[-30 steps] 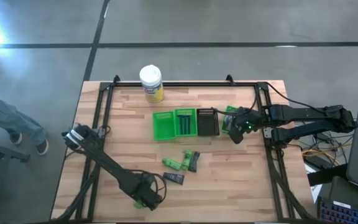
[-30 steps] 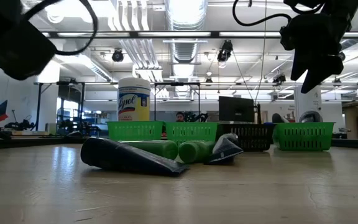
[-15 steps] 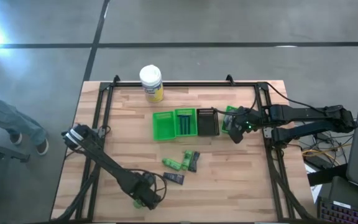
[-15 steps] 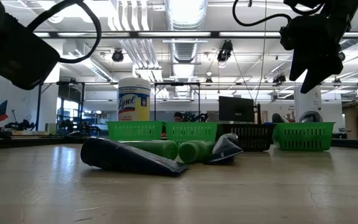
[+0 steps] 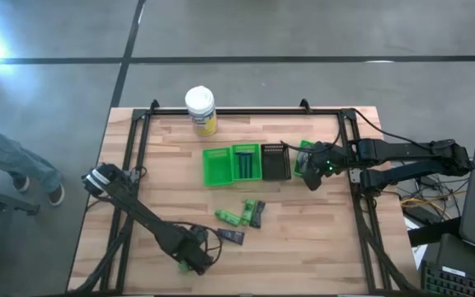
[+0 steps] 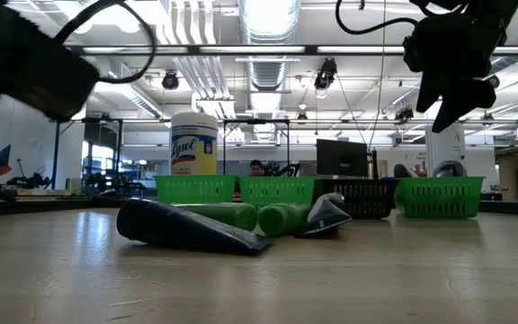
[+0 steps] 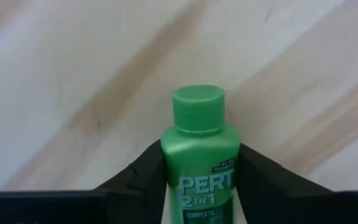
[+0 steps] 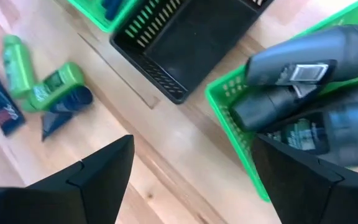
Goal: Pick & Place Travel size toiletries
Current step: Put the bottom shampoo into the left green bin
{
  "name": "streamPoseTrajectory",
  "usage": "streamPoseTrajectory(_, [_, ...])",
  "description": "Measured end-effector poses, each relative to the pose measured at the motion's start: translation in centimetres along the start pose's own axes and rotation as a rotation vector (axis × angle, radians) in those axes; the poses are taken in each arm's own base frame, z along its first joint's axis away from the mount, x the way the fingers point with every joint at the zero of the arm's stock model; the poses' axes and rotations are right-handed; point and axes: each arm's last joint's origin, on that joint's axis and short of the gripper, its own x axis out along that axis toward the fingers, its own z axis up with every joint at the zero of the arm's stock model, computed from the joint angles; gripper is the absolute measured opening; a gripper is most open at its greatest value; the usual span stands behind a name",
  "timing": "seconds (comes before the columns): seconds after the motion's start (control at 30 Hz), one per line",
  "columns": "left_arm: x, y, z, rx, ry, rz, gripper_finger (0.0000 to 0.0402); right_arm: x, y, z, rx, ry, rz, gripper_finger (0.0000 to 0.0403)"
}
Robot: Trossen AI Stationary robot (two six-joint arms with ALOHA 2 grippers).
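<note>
A small green bottle (image 7: 199,155) with a round cap (image 7: 197,109) is near the table's near edge, left of the middle. My left gripper (image 5: 193,264) points down over it and is shut on it. More toiletries lie loose mid-table: green bottles (image 5: 228,216) (image 5: 248,211) and dark tubes (image 5: 232,235) (image 5: 258,214). My right gripper (image 5: 313,169) hovers open above the rightmost green tray (image 8: 229,118), which holds dark grey tubes (image 8: 291,74). My left gripper pinches the green bottle's body just below the shoulder (image 7: 169,163) between its two fingers (image 7: 143,171), one on each side. The fingers come from above, pointing down, and lie across the bottle. The bottle is held label up just off the wood, its cap pointing away from the fingers.
A row of small trays stands at mid-table: a green one (image 5: 216,165), a green one with dark items (image 5: 246,162), a black one (image 5: 275,161) and the right green one (image 5: 305,153). A white-lidded jar (image 5: 200,110) stands at the far edge. Bare wood lies at the near right.
My left gripper has turned about the line it points along while staying over the green bottle. A bit of green now shows at the low view's left edge, where there was none before.
</note>
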Motion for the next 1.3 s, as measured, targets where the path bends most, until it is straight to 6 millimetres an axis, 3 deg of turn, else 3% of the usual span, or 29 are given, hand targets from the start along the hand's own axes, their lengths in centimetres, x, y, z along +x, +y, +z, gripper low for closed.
streamPoseTrajectory(0.23, [-2.9,0.9,1.7,-0.036,-0.151,-0.053,0.0161,0.0,0.5,0.3,0.023,-0.022,0.06,0.033])
streamPoseTrajectory(0.4, [-6.7,2.8,2.7,-0.089,-0.335,-0.146,0.0162,-0.1,1.0,0.5,0.022,0.002,0.156,0.034])
streamPoseTrajectory(0.6, [-11.9,5.5,3.3,-0.195,-0.685,-0.385,0.0159,-0.2,1.7,0.9,0.015,0.002,0.276,0.0342])
streamPoseTrajectory(0.73, [-13.9,7.4,3.3,-0.264,-0.876,-0.545,0.0159,-0.4,2.2,1.3,0.005,-0.024,0.332,0.0331])
streamPoseTrajectory(0.97, [-14.4,9.6,4.0,-0.341,-1.128,-0.685,0.0158,-0.2,2.7,1.7,-0.005,-0.04,0.382,0.0307])
streamPoseTrajectory(1.17, [-14.2,10.4,6.9,-0.297,-1.249,-0.784,0.0158,1.0,4.8,3.0,-0.035,-0.046,0.579,0.0296])
streamPoseTrajectory(1.3, [-13.8,11.1,8.6,-0.27,-1.251,-0.811,0.0158,2.3,5.3,3.4,-0.026,-0.039,0.578,0.029])
